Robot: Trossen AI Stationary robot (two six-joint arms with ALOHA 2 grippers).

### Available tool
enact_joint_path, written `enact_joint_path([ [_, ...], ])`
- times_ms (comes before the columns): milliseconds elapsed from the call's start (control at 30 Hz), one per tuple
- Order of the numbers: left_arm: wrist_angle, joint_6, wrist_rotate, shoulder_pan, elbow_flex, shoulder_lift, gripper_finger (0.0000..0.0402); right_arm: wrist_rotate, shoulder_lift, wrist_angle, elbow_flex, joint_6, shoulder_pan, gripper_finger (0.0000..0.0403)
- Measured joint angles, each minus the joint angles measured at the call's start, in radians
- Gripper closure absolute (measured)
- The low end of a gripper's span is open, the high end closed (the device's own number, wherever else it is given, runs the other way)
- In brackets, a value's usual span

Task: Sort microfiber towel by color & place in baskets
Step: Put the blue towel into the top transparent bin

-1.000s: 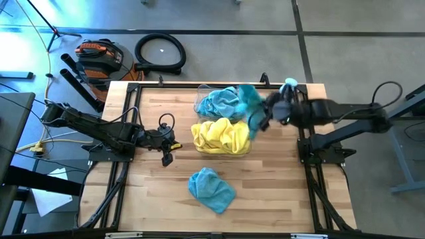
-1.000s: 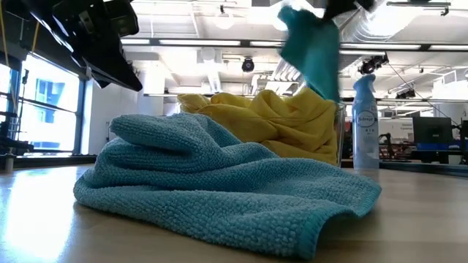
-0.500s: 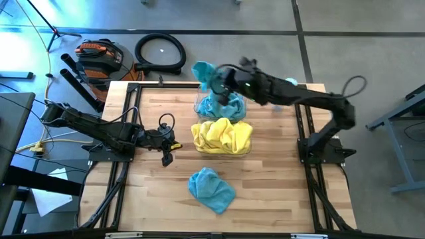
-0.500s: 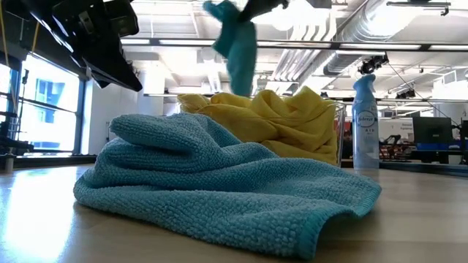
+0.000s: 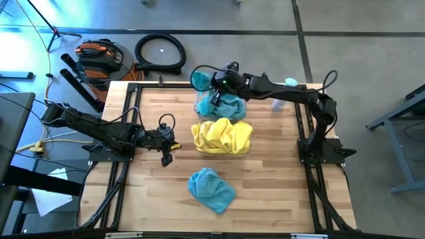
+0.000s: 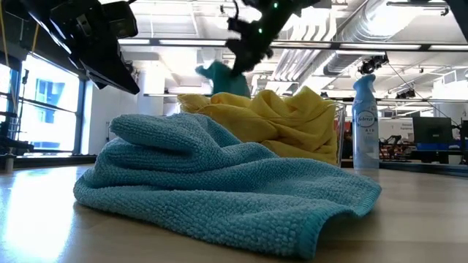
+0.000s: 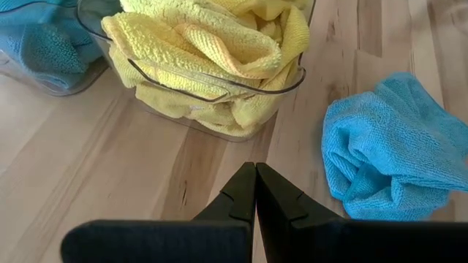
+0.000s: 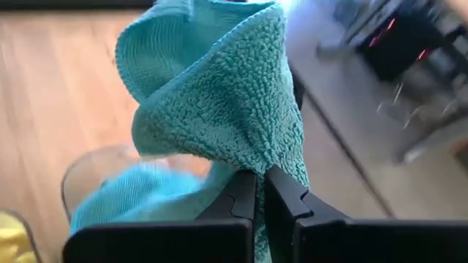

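While the right hand [image 5: 214,85] pinches a teal towel [image 8: 219,102] over the far basket [image 5: 199,106], it should lower until the cloth hangs inside the walls, apparently clear of the rim, before letting go. The yellow towels [image 5: 222,135] fill the near basket [image 7: 212,95]. One teal towel [image 5: 211,188] lies on the worktop [image 5: 153,199]. The left hand [image 5: 167,158] waits pressed together.

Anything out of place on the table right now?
One teal towel lies crumpled on the bare table, outside both baskets. Yellow towels overflow their basket's rim. The right gripper holds another teal towel above the far basket.
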Motion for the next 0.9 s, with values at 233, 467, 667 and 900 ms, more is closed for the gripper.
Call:
enact_joint_path([
  [233,0.003,-0.001,0.0,0.0,0.0,0.0,0.0401,-0.163,0.111,-0.057,-0.007,0.084,-0.033,0.0403],
  [467,0.002,-0.001,0.0,0.0,0.0,0.0,0.0401,-0.281,0.271,-0.116,0.051,0.126,-0.052,0.0403],
  [667,0.002,-0.001,0.0,0.0,0.0,0.0,0.0401,-0.324,0.361,-0.156,0.104,0.151,-0.066,0.0403],
  [900,0.002,0.0,0.0,0.0,0.0,0.0,0.0401,-0.404,0.407,-0.215,0.12,0.193,-0.091,0.0403],
])
